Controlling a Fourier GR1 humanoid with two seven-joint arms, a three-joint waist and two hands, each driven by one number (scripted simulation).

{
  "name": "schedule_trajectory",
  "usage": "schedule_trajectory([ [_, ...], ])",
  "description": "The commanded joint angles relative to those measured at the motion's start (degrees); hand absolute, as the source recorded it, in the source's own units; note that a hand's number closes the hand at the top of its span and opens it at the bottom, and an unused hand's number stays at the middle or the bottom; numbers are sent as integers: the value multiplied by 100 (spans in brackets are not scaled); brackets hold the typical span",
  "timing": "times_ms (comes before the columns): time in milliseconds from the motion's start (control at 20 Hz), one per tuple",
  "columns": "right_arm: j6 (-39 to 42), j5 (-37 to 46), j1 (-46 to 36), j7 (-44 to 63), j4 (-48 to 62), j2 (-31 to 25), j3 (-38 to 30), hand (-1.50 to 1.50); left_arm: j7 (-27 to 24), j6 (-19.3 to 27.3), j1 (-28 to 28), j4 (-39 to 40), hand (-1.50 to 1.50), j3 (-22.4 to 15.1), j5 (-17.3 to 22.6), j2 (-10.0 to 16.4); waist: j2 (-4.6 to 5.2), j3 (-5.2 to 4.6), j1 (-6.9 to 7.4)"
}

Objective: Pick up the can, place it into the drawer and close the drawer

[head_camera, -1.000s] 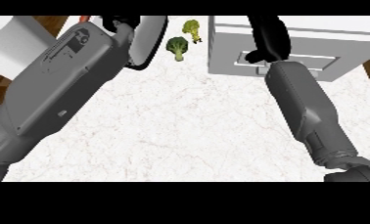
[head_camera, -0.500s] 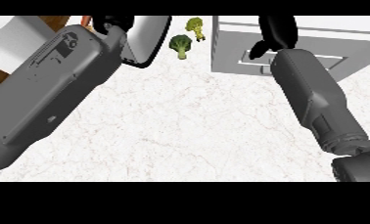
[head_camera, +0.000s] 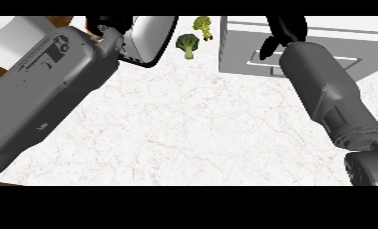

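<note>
Left hand (head_camera: 111,23): black, at the view's upper left, mostly hidden behind its own broad grey forearm (head_camera: 59,88) and cut off by the view's top edge; whether it holds anything cannot be told. Beside it is a large pale silvery object with a dark rim, not the can, tilted and touching this hand's right side, standing on the table (head_camera: 192,123) (its top end is cut off, and any label cannot be made out). Right hand (head_camera: 288,29): black, at the upper right, over the grey drawer (head_camera: 244,53), with its far part lost past the view's edge; whether it is spread or closed cannot be told. Right forearm (head_camera: 328,93): grey, running from this hand down to the lower right corner and covering part of the drawer's front. The drawer extends to both sides of the right hand, and whether it stands pulled out or pushed in cannot be told from this angle. Broccoli (head_camera: 188,44): lying on the table between the two hands, just right of the pale, dark-rimmed object and apart from it. Yellow-green vegetable (head_camera: 203,25): just beyond the broccoli, near the drawer's left wall, kind unclear. A wooden patch (head_camera: 63,20) and a white block (head_camera: 22,30) lie left of the left hand, both partly hidden.
</note>
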Motion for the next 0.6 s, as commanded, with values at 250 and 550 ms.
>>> schedule_trajectory([
  [250, 826, -1917, -470, -1041, -211, 321, -1750, -150, 149, 29, 51, -164, -150, 26, -33, 129, -94, -27, -9],
  [550, 1148, -2264, -444, -1379, -136, 153, -2116, -150, 17, 38, 522, -522, -150, -56, -114, 92, -76, -59, 37],
])
